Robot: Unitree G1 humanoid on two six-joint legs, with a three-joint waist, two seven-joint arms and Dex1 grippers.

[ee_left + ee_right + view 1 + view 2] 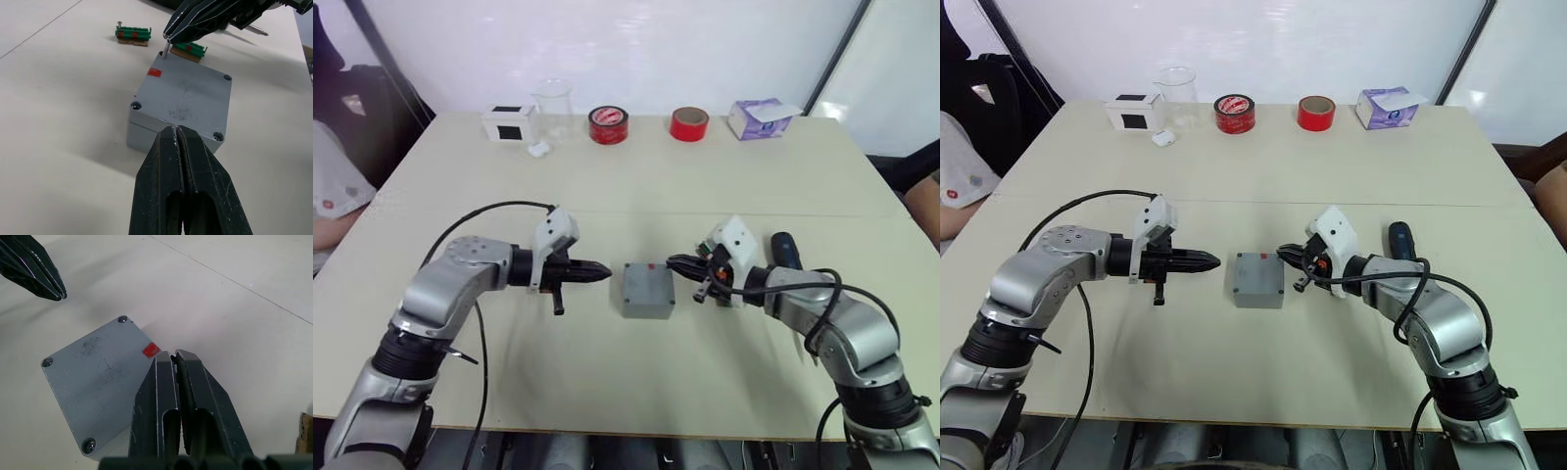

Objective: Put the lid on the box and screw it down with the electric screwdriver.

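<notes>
The grey box [648, 306] sits mid-table with the lid [645, 281] lying on it, red mark at its far right corner. My left gripper [605, 272] is shut and empty, its tips close to the box's left edge [146, 134]. From the right, my right gripper [674, 262] is shut on a small screw [165, 49], held upright at the lid's corner hole beside the red mark [154, 73]. The electric screwdriver [786, 250] lies on the table behind my right arm.
Two green screw holders [133, 35] lie just right of the box. Along the far edge stand a white box with black face [508, 122], a clear beaker [553, 113], two red tape rolls [608, 124] and a purple-white carton [759, 118]. A person [333, 186] sits at the left.
</notes>
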